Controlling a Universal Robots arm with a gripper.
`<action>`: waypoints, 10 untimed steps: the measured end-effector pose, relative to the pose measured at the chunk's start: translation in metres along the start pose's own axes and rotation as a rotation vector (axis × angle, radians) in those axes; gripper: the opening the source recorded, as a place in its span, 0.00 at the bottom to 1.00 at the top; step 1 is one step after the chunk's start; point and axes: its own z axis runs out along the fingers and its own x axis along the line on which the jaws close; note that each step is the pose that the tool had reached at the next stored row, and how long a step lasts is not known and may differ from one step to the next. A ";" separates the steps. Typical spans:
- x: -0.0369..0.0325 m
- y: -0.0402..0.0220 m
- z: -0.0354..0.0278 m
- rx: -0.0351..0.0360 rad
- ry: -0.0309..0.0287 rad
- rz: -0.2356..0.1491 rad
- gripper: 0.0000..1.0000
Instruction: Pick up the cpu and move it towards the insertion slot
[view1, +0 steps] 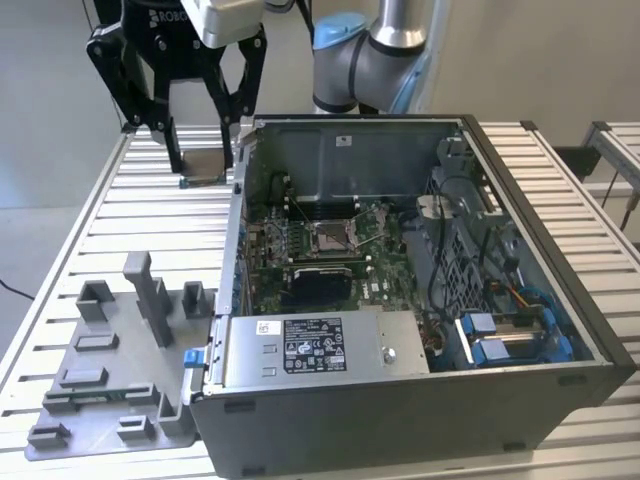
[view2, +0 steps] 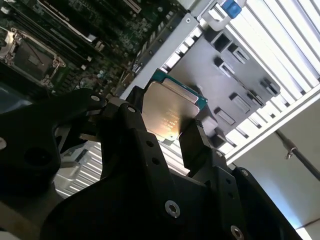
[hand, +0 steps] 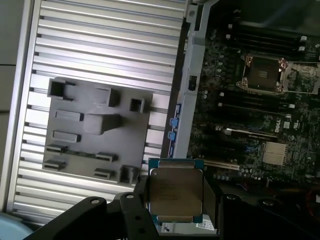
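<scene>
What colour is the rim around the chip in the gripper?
Teal-green, running round the edge of the chip; it shows best in the first wrist view.

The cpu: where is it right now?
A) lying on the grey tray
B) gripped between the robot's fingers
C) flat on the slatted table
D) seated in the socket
B: the cpu sits clamped in the gripper, apart from the insertion slot.

We see open air around the claw (view1: 202, 163) and the cpu (view1: 205, 168) it grips, above the worktop (view1: 130, 222). The case wall (view1: 240, 200) stands between them and the insertion slot (view1: 331, 237); the case top's open though. A black block (view1: 322, 285) sits just beside the slot.
</scene>
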 end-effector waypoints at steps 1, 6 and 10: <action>-0.0031 -0.0005 0.0000 -0.0001 -0.0001 -0.002 0.00; -0.0168 -0.0025 0.0000 0.0000 0.0003 -0.009 0.00; -0.0300 -0.0043 0.0001 0.0000 0.0004 -0.015 0.00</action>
